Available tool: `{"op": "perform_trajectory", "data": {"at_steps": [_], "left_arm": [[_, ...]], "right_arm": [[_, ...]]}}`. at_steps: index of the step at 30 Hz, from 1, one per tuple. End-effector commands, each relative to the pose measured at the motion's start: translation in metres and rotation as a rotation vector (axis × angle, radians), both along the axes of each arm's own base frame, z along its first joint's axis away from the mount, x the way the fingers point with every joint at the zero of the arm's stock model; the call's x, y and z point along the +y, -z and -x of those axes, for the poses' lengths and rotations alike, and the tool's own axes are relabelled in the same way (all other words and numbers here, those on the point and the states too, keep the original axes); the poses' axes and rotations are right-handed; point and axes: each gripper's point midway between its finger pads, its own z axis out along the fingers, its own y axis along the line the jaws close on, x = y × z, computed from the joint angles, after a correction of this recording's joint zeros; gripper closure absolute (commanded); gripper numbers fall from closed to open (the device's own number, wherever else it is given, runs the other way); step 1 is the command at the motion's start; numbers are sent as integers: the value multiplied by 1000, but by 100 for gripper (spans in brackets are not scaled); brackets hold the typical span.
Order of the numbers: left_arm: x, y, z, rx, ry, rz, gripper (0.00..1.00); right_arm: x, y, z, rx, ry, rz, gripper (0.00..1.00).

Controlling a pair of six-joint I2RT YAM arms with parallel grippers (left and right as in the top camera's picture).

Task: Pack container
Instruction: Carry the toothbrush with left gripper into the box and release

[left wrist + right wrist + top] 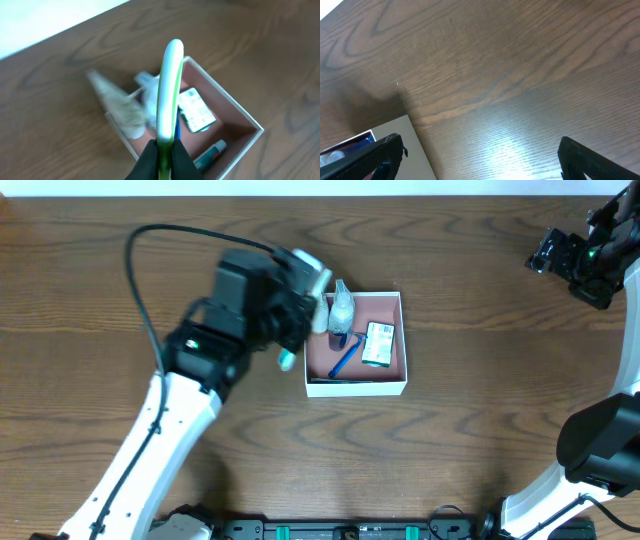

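Observation:
The container (400, 340) is a square white box with a dusty-pink inside, at the middle of the table. In it lie a clear bottle (342, 308), a blue razor (345, 358) and a green soap box (378, 345). My left gripper (303, 315) is above the container's left wall, shut on a long green-and-white object (169, 90). In the left wrist view the container (240, 115) lies below, holding the soap box (196, 110), a small tube (210, 154) and the blurred bottle (120, 107). My right gripper (560, 255) is open and empty (480, 155) at the far right, away from the container.
The table is dark wood (480, 450). A white flat surface (415, 150) shows at the lower left of the right wrist view. The left arm and its black cable (140, 270) stretch across the left half of the table.

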Motion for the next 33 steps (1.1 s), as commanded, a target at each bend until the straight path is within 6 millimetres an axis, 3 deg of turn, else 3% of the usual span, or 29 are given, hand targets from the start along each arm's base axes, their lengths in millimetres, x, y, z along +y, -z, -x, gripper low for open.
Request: {"op": "perform_trajectory", "data": {"at_steps": [1,9,14,22,25,26,31,33], "left_arm": [[-12,-6,2,-103,24,-121,94],[-62,41,19,-121,242,-302,94],[-85,69,16,-151,357,-376,94],[-103,81,7,-213,421,-405,92],[-103,82,7,-214,425,-409,46],[-103,82,8,-213,426,-410,21],[-103,80,8,-217,425,-408,0],[-101,75,8,-229,416,-407,2]], "right_arm": [[-2,-6,0,-15,15,0,1],[-2,-6,0,-15,15,0,1],[-2,-6,0,-15,15,0,1],[-2,-6,0,-15,15,0,1],[-2,-6,0,-15,15,0,1],[-2,-6,0,-15,15,0,1],[-2,-6,0,-15,15,0,1],[-2,-6,0,-15,15,0,1]]}}
